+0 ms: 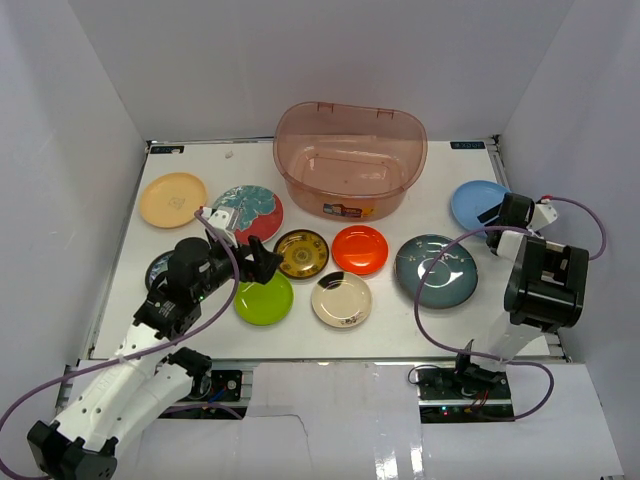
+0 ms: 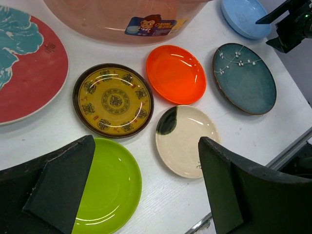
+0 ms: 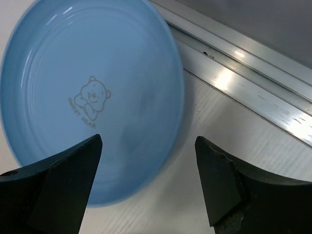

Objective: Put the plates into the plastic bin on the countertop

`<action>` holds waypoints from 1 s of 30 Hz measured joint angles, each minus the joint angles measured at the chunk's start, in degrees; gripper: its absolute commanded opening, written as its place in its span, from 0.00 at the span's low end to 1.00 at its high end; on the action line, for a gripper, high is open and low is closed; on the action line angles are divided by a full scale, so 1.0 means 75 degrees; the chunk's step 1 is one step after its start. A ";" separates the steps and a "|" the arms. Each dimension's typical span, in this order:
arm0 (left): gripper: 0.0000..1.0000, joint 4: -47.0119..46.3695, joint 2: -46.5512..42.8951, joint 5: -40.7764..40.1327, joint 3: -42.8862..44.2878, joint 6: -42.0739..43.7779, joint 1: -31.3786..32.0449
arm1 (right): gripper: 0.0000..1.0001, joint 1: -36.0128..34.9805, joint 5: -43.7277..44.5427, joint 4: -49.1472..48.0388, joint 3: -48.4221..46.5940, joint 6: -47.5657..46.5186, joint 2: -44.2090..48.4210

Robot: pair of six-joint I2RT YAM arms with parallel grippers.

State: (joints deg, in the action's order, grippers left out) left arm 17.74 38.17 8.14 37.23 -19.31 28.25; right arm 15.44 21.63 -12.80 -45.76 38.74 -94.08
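**Flat rim beside the rail: a poor pinch could shove or drop the plate**

The light blue plate (image 3: 92, 97) lies flat on the bench (image 3: 161, 214), just under and ahead of the right hand (image 3: 147, 146). The hand's fingers stand wide apart and hold nothing. One finger hangs over the plate's bowl, the other past its rim, towards the metal rail (image 3: 243, 63). Closing from here could push the plate along rather than grip it. The plastic bin (image 1: 395, 180) sits well off to that hand's left, so a weak pinch risks a drop on the way. The left hand (image 2: 146, 141), also spread and empty, hovers tilted above the edges of the lime green plate (image 2: 109, 190) and brown plate (image 2: 187, 141).
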 measured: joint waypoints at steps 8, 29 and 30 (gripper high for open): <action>0.98 0.0044 0.0536 -0.0533 0.0044 -0.0087 -0.0029 | 0.09 0.0041 -0.0455 -0.0504 -0.0207 0.0487 -0.0886; 0.98 0.0029 0.3296 -0.2894 0.0522 -0.2806 -0.1157 | 0.08 -0.2302 -0.2524 -0.1078 -0.3241 -0.1644 0.1113; 0.98 -0.0087 0.3445 -0.2894 0.0507 -0.2961 -0.1343 | 0.08 -0.2532 -0.2678 -0.0982 -0.3611 -0.1786 0.0717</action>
State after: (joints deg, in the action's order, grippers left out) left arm 17.08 64.01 -13.56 41.04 -41.52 18.17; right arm -3.55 1.54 -20.16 -72.84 25.34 -88.71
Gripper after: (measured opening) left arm 0.978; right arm 0.088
